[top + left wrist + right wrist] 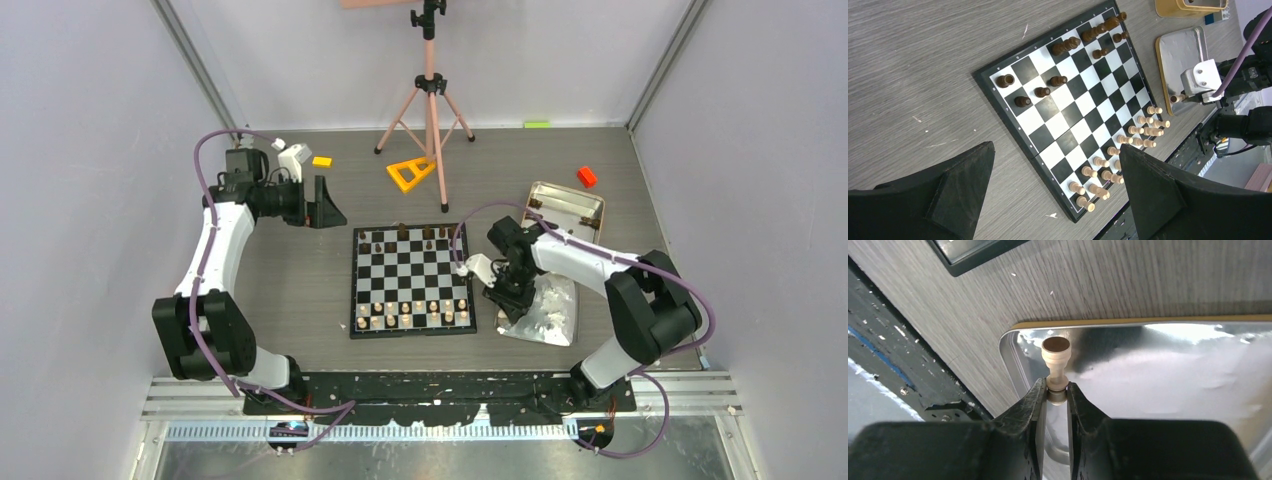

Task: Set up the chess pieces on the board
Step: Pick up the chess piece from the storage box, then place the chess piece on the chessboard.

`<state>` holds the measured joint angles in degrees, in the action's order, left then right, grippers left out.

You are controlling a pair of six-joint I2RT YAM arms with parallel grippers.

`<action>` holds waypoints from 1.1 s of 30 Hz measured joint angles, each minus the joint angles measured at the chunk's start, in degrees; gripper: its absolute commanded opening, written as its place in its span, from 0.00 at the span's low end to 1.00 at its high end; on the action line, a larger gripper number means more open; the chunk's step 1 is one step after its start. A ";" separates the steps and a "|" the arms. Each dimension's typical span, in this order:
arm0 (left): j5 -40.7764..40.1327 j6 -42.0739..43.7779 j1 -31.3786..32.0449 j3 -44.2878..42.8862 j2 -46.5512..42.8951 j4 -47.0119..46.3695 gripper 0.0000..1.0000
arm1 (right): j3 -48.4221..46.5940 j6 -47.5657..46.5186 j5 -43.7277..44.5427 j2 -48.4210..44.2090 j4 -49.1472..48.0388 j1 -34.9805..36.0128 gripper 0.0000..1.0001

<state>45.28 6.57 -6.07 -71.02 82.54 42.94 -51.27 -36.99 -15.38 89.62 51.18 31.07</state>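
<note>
Chessman of light tan turned wood, pinched at its collar and small rounded head between the black jaws of the right gripper, over a rounded corner of the shiny silver metal tray, to the right of the square black-and-white checkered chessboard. Jaws nearly together, with only the collar and small head between them. Not possible to tell whether lifted clear of the tray or touching it.

Long axis of chessman in line with the fingers. Broad end out beyond the fingertips, its flat brown end face turned partly toward the wrist camera. Other end visible between the jaws.

Judged very light, rigid and smooth, hence prone to swivel or slip out of a two-point pinch. Little risk of crushing, some risk of toppling when stood on so small a foot. Best held at the waist, not as here, by the head and collar.

Elsewhere: left gripper spread wide and empty, off the chessboard's far left corner. Other light chessmen in the near two rows, dark chessmen along the far rows.
</note>
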 measured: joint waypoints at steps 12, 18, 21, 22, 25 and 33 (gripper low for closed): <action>8.70 -5.40 5.42 2.25 -0.70 -8.83 0.94 | -24.13 3.17 -4.02 -4.11 9.64 0.92 0.02; 12.48 -15.26 13.49 2.25 -0.92 -16.59 0.87 | -33.00 7.54 -8.17 -2.32 7.65 2.73 0.01; 13.14 -20.13 17.07 1.51 -0.22 -19.45 0.83 | -35.47 9.70 -9.20 -0.48 6.01 3.67 0.01; 13.33 -21.84 18.32 0.72 0.55 -20.22 0.81 | -36.11 10.34 -9.40 0.17 5.62 3.96 0.01; 14.08 -26.32 21.20 -1.84 3.56 -22.75 0.75 | -37.40 12.22 -9.60 1.95 4.26 4.72 0.01; 15.67 -33.55 25.94 -4.72 11.34 -25.11 0.66 | -38.66 16.17 -9.86 3.04 1.18 5.16 0.01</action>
<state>60.95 -26.98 19.88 -75.75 93.89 17.82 -89.93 -20.82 -25.23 92.66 52.36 36.23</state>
